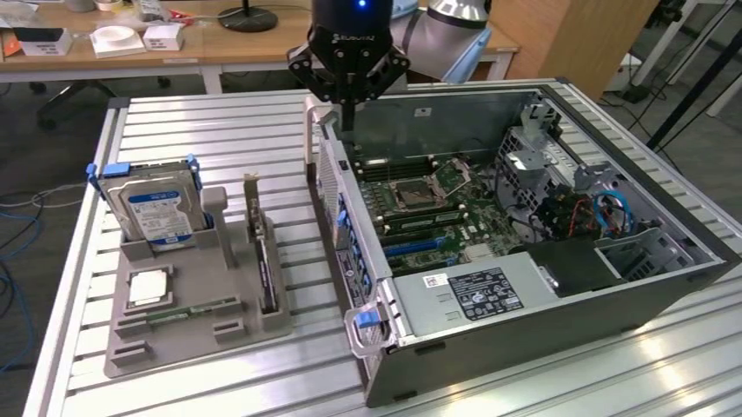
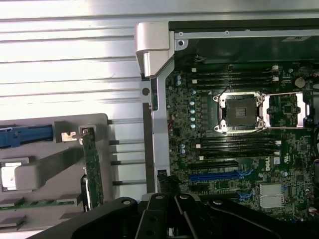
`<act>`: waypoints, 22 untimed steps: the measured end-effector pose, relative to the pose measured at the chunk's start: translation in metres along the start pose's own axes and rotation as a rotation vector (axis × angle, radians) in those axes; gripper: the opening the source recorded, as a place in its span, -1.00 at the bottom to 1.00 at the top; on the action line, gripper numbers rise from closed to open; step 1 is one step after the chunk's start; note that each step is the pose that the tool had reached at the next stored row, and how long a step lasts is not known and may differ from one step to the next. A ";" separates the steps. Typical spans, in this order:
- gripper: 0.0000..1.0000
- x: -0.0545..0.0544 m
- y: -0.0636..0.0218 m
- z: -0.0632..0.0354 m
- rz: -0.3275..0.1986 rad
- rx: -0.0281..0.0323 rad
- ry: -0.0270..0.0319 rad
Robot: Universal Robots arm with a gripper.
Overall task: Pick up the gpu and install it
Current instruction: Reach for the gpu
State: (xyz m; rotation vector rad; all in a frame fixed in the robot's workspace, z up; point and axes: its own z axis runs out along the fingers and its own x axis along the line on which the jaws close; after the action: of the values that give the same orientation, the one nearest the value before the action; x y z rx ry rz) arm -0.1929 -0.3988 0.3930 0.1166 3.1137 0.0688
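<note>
Claw closed above case, gpu racked

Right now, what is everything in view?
table: one, silvery slatted, under everything
computer case: one, dark grey, open, the exterior view's right
motherboard: one, green, inside the case
holder: one, grey, beside the case on the exterior view's left
hard drive: one, blue-white label, upright in the holder
gpu: one, dark, on edge in the holder
memory stick: one, green, flat in the holder
gripper: one, black, shut, above the case's far edge
</note>
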 end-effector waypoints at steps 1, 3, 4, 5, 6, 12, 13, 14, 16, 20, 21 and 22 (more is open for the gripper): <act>-0.79 0.001 -0.0001 0.0000 0.000 0.0000 0.0000; -0.79 0.002 -0.0002 0.0000 0.000 -0.0001 0.0000; -0.79 0.003 -0.0002 -0.0001 0.000 0.0000 0.0000; -0.79 0.004 -0.0003 -0.0001 0.000 0.0000 0.0000; -0.79 0.005 -0.0004 -0.0001 0.000 0.0000 -0.0001; -0.79 0.010 -0.0016 -0.0003 0.000 0.0000 0.0000; -0.79 0.011 -0.0019 -0.0003 0.000 0.0000 0.0000; -0.79 0.012 -0.0022 -0.0004 0.000 0.0000 0.0000; -0.79 0.013 -0.0031 -0.0004 0.000 0.0000 0.0000; -0.79 0.017 -0.0048 -0.0006 0.000 0.0000 0.0000; -0.79 0.018 -0.0053 -0.0007 0.000 0.0000 0.0000; -0.79 0.019 -0.0057 -0.0007 0.000 0.0000 -0.0001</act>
State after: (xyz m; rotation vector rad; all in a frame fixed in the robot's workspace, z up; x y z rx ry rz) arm -0.2124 -0.4031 0.3930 0.1165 3.1136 0.0689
